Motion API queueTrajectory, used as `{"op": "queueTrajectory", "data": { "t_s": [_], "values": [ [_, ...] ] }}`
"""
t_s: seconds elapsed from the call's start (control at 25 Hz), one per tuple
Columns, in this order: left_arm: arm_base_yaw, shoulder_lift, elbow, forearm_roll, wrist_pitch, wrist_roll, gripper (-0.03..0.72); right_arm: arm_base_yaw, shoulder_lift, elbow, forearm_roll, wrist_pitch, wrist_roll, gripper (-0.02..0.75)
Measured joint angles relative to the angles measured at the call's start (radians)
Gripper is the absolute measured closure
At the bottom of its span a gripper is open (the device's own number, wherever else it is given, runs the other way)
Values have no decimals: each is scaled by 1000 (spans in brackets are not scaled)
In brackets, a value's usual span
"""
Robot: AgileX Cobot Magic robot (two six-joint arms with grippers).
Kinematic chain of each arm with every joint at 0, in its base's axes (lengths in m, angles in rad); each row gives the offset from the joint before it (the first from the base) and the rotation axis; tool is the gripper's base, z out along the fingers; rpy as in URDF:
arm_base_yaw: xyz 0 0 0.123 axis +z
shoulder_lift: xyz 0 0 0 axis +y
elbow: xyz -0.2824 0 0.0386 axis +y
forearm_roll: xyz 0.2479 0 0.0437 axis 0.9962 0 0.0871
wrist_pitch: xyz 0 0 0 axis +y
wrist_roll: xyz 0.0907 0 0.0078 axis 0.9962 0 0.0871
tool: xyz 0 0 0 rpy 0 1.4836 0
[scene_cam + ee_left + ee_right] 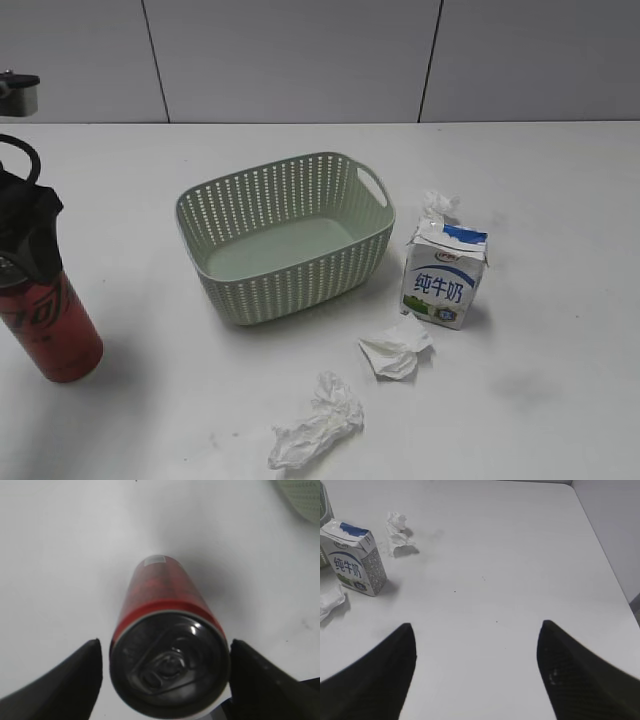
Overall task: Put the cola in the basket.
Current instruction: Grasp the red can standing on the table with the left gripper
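The cola (52, 335) is a tall red can with a dark top that stands upright on the white table at the far left, well left of the basket. My left gripper (25, 230) is down over its top. In the left wrist view the can (160, 592) sits between the two black fingers (165, 652), which are open, with a small gap on the left side. The pale green basket (300, 285) stands empty in the middle; its corner shows in the left wrist view (302, 497). My right gripper (476, 630) is open and empty above bare table.
A white-and-blue milk carton (445, 275) stands just right of the basket and also shows in the right wrist view (357, 560). Crumpled tissues lie in front of the basket (397, 350), nearer the front edge (315, 425) and behind the carton (438, 205).
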Motion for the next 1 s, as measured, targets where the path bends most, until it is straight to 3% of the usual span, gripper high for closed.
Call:
{"op": "queueTrajectory", "data": {
  "t_s": [0.8, 1.0],
  "values": [
    [0, 72, -6, 7, -32, 0, 97, 0, 0, 0, 0, 0, 0, 166],
    [0, 75, -6, 1, -31, 0, 158, 0, 0, 0, 0, 0, 0, 166]
  ]
}}
